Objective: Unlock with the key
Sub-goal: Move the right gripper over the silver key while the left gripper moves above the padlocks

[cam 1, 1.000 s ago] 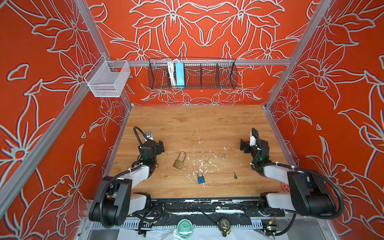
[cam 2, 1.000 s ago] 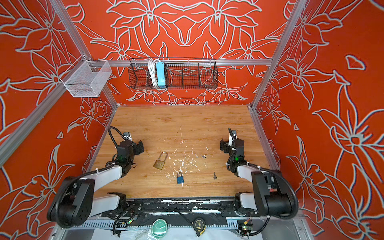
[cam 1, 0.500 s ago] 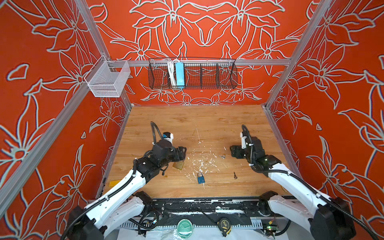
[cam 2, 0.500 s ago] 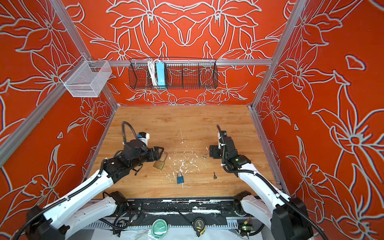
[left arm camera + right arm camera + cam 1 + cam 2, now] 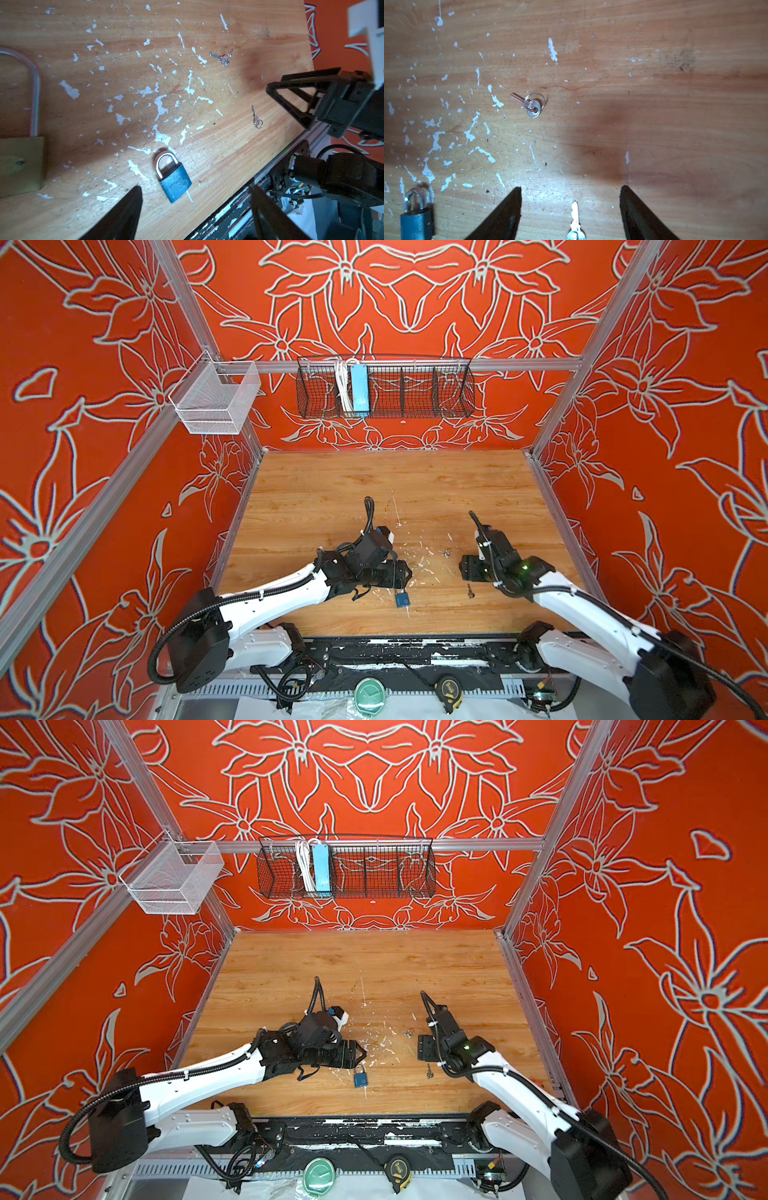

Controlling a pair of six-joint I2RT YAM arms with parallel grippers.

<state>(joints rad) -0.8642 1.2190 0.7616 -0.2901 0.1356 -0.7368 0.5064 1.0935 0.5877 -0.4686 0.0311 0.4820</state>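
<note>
In both top views your left pincer hid the brass padlock. Only the left wrist camera showed it: a dull gold body with a tall steel loop, lying flat on the table. That camera also showed the left pincer's jaws standing apart, with nothing held between them.

The right wrist camera showed what the top views could not. The loose key lay on the wood between the spread jaws of your right pincer. It was small and silver, its blade was toward the fingertips, and neither finger touched it.

In the top views that key sat at 6 o'clock from the right pincer, near the table's front edge. The key on a ring lay at 10 o'clock from that pincer. The blue padlock lay just at 6 o'clock from the left pincer, its silver loop seated in the body and pointing toward 12 o'clock.
</note>
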